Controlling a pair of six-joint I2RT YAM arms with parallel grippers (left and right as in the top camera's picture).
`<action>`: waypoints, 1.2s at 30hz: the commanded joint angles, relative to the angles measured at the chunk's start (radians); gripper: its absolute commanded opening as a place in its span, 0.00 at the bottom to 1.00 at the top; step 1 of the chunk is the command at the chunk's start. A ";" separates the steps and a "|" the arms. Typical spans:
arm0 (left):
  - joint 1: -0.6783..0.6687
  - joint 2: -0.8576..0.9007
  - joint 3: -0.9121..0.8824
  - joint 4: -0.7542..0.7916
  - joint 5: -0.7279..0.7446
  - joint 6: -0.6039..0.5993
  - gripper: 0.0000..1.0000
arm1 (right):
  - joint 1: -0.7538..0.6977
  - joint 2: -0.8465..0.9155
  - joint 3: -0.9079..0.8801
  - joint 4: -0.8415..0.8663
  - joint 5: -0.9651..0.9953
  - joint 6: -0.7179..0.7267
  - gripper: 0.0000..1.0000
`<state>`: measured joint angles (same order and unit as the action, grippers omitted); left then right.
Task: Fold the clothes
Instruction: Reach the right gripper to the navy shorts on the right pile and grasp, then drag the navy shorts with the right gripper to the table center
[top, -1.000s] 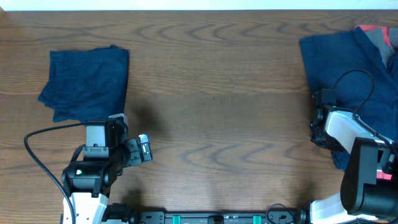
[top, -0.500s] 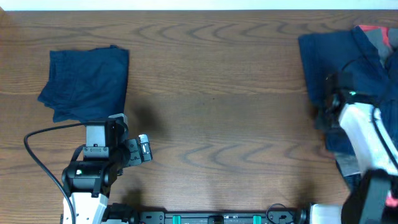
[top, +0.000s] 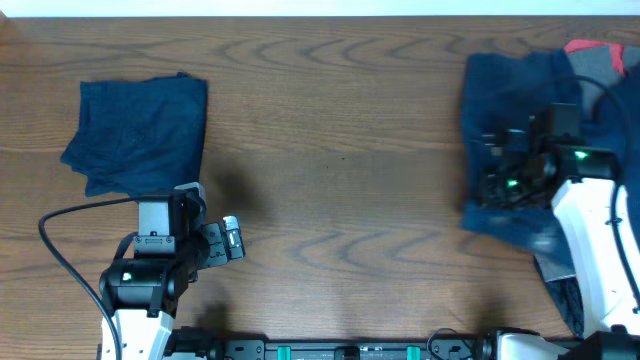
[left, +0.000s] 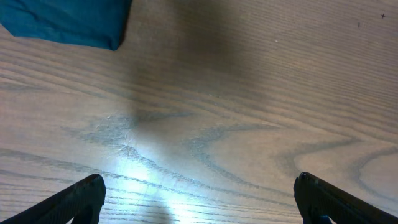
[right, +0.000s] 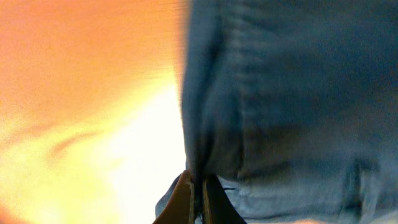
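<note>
Dark navy shorts (top: 505, 110) lie bunched at the table's right side in the overhead view. My right gripper (top: 497, 168) is shut on a fold of the navy shorts and holds the cloth lifted; the pinched fold fills the right wrist view (right: 261, 93), with the fingers (right: 198, 196) closed on it. A second navy garment, folded (top: 140, 132), lies at the far left; its corner shows in the left wrist view (left: 68, 22). My left gripper (left: 199, 199) is open and empty over bare wood near the front left (top: 228, 240).
A red garment (top: 592, 48) and a grey one (top: 600, 62) lie at the far right corner, partly under the navy cloth. The wooden table (top: 340, 180) spans the view. A black cable loops at the left arm (top: 60, 250).
My right gripper has moved left and toward the far edge, dragging the navy shorts leftward; their left edge has shifted inward. The left arm has not moved.
</note>
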<state>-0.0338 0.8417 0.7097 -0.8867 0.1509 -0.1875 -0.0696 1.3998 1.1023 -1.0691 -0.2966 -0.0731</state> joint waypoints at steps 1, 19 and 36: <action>0.003 0.000 0.020 -0.002 -0.001 -0.014 0.98 | 0.109 -0.003 0.001 0.028 -0.494 -0.253 0.02; 0.003 0.000 0.020 0.002 0.000 -0.020 0.98 | 0.628 0.182 -0.005 0.580 -0.170 0.163 0.50; -0.009 0.149 0.008 0.169 0.292 -0.330 0.98 | 0.136 0.037 -0.005 0.123 0.241 0.394 0.99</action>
<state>-0.0341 0.9321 0.7097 -0.7349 0.3458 -0.4946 0.1329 1.4418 1.0977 -0.9119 -0.0830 0.2970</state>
